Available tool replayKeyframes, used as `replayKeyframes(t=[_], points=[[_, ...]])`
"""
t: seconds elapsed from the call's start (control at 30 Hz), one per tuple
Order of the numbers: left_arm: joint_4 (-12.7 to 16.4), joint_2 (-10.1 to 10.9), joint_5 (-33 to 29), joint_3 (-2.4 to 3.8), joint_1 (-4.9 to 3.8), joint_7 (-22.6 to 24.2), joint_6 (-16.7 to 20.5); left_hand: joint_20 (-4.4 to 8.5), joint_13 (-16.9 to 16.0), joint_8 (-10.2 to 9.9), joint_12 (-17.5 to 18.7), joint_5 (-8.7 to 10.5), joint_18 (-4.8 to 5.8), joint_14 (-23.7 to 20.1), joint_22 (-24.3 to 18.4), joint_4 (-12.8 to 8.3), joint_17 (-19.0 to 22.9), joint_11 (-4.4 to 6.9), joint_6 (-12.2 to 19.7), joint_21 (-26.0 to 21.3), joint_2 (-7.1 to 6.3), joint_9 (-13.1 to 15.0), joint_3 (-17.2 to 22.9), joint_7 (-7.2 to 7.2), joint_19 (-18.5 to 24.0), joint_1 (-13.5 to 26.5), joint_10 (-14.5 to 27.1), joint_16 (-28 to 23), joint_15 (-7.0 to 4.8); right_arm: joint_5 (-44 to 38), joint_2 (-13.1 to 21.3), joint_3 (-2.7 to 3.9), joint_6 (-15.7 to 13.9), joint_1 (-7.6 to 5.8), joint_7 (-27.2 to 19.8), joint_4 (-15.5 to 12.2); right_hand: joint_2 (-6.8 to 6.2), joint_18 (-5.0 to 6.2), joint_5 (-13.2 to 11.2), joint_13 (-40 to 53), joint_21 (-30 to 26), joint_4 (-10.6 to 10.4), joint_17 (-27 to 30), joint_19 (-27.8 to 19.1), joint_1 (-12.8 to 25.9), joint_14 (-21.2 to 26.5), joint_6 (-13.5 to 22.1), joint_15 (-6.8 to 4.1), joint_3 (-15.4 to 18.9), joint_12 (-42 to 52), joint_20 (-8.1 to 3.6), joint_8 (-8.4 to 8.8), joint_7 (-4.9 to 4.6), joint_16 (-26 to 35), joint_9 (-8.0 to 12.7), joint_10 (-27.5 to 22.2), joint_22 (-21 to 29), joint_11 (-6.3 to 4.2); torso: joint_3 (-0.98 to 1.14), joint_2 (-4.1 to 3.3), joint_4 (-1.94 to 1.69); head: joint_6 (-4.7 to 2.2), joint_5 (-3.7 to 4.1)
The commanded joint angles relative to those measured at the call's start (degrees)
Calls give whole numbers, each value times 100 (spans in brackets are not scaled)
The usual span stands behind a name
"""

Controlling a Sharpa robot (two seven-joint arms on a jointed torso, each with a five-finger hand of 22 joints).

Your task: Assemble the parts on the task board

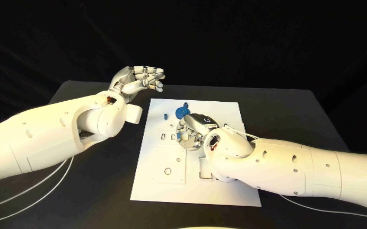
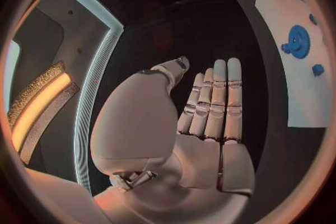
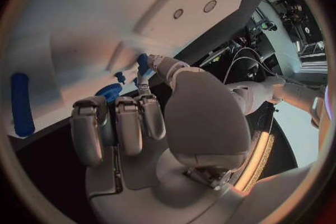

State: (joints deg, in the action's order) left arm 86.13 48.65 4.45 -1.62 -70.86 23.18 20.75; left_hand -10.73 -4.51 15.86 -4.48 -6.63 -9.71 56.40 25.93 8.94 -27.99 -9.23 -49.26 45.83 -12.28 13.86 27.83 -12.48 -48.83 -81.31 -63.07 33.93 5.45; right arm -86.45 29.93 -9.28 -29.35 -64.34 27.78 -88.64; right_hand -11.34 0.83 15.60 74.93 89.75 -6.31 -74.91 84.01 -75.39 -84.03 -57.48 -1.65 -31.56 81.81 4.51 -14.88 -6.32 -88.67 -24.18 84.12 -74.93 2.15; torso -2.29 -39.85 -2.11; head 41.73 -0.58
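a: where's the left hand?

b: raised above the black table, off the far left corner of the white board. its fingers lie straight and side by side, holding nothing.

a: and the right hand?

b: down over the middle of the board, fingers curled. its thumb and a finger pinch a small blue piece (the tip is all that shows).

a: other parts?

b: a blue gear sits on the board's far end, just beyond the right hand. a small blue peg stands near it to the left, and a long blue piece lies on the board well apart from the hand.
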Motion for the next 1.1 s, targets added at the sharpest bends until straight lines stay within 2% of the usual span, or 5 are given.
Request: replayKeyframes(t=[0.03,0.4,0.73,1.1], points=[[4,-10,-13,4,-2,18,-86,-14,-6,17,-34,30,-70,-32,5,23,-7,10,35,31,6,6,-6,-50,44,35,11,21,4,-126,-21,0,-70,7,-6,33,45,-83,-4,838,25,28,-1007,599,32,-490,-52,-47,5,0,-35,-72,0,29,-161,61,-1507,-46,0,-5,-5,3,1],[-16,-24,-8,3,-2,8,-101,-15,-10,27,-43,27,-74,-39,8,15,-8,14,31,40,7,14,-7,-45,54,28,6,32,0,-126,-72,0,-58,16,-36,122,-18,-83,-8,827,25,36,-1010,599,114,-491,-16,-44,18,-18,-36,-63,-11,29,-160,49,-1507,-39,-1,-5,6,19,-6],[-26,-27,-3,2,-2,-10,-122,-15,-10,27,-43,27,-74,-39,8,15,-8,14,31,40,7,14,-7,-45,54,28,6,32,0,-119,-85,0,-56,30,-66,138,-117,-83,-8,825,25,32,-1012,599,226,-491,46,-30,43,-25,-27,-37,-32,30,-149,43,-1507,-20,0,1,0,41,-4],[-26,-14,5,2,-2,-24,-131,-15,-10,29,-44,25,-75,-45,10,7,-7,15,35,45,8,17,-4,-43,58,18,10,36,-1,-119,-78,-2,15,30,-73,136,-152,-83,-7,819,25,39,-1007,599,246,-491,64,-25,50,-34,-24,-27,-39,32,-144,36,-1507,-15,-3,0,1,48,-11]])
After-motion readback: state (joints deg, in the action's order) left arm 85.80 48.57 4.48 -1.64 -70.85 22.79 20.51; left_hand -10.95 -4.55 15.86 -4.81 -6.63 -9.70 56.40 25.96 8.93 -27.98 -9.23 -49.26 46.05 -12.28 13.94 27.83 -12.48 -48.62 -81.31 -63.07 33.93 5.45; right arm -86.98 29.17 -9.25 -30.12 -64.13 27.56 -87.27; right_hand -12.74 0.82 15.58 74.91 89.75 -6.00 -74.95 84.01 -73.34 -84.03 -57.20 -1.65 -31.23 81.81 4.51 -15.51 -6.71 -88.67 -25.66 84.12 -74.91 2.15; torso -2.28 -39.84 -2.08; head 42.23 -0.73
